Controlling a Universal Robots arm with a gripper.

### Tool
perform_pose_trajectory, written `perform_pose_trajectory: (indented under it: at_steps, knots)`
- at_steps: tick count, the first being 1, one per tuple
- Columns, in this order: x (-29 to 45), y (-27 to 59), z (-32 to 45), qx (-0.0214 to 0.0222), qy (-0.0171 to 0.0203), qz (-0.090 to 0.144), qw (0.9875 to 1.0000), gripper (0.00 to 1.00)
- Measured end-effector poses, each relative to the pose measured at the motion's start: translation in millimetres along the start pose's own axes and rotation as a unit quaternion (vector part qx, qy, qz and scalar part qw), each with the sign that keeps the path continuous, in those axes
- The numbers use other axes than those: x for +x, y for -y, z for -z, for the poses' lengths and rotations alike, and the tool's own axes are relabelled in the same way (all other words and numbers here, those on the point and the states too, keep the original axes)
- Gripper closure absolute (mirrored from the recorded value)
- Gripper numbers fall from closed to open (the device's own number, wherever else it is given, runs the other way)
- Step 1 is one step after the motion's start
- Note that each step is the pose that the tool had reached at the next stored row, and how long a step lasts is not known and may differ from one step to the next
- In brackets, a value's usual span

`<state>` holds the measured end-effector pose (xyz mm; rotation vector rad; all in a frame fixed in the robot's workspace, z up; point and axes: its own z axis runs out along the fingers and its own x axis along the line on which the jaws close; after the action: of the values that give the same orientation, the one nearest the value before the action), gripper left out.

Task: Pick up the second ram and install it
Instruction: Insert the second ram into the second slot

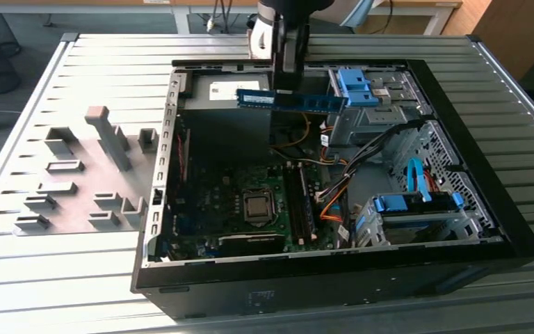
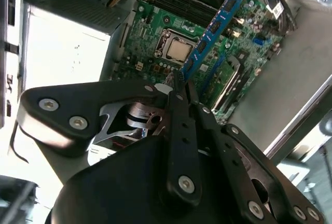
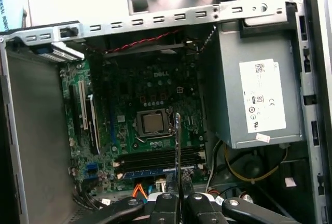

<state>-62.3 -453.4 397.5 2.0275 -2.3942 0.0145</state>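
Where the arm enters the exterior view, its upper part is cut off by the frame, so I see just the dark gripper (image 1: 286, 82) hanging over the far end of the open computer case (image 1: 489, 229). Clamped between its fingers, the second ram (image 1: 291, 101) lies level in the air, well above the motherboard (image 1: 239, 202), and sticks out toward the exterior view's left and right. The black case walls ring the board closely, with blue drive brackets (image 1: 417, 203) and a tangle of cables (image 1: 341, 188) crowding the exterior view's right side; the clearest room is straight down over the board. Grey holder blocks (image 1: 72, 188) sit on the slatted table (image 1: 91, 278) outside the case, on the exterior view's left. In the second wrist view the gripper body blocks much of the frame, and the fingers (image 2: 179, 125) pinch the middle of the blue stick, which reaches away over the board past the processor socket (image 2: 179, 49). In the first wrist view the stick appears edge-on as a thin vertical line, its chips unreadable, rising from the closed fingers (image 3: 167, 206) and hanging above the memory slots (image 3: 155, 159), beside the grey power supply (image 3: 259, 94).
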Motion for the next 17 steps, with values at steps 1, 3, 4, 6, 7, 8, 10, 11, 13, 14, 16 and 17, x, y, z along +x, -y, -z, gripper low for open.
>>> perform_pose_trajectory:
  at_steps: [1, 3, 4, 6, 7, 8, 10, 11, 13, 14, 16, 17]
  knots:
    - [0.0, 0.0, -0.3, -0.0001, -0.0001, -0.009, 1.0, 0.86]
    - [0.0, 0.0, -1.0, -0.0002, -0.0005, -0.027, 0.9996, 0.86]
    - [0.0, 0.0, -1.4, -0.0003, -0.0006, -0.035, 0.9994, 0.86]
    - [0.0, 0.0, -2.1, -0.0004, -0.0009, -0.054, 0.9985, 0.86]
    - [0.0, 0.0, -2.4, -0.0005, -0.001, -0.063, 0.998, 0.86]
    - [0.0, 0.0, -2.8, -0.0005, -0.0012, -0.072, 0.9974, 0.86]
    - [0.0, 0.0, -3.4, -0.0007, -0.0015, -0.089, 0.996, 0.86]
    - [0.0, 0.0, -3.8, -0.0007, -0.0016, -0.098, 0.9952, 0.86]
    - [0.0, 0.0, -4.5, -0.0008, -0.0019, -0.116, 0.9933, 0.86]
    - [-0.1, 0.0, -4.8, -0.0009, -0.0021, -0.125, 0.9922, 0.86]
    - [0.0, 0.0, -5.5, -0.0011, -0.0023, -0.142, 0.9898, 0.86]
    - [0.0, 0.0, -5.9, -0.0011, -0.0024, -0.151, 0.9885, 0.86]
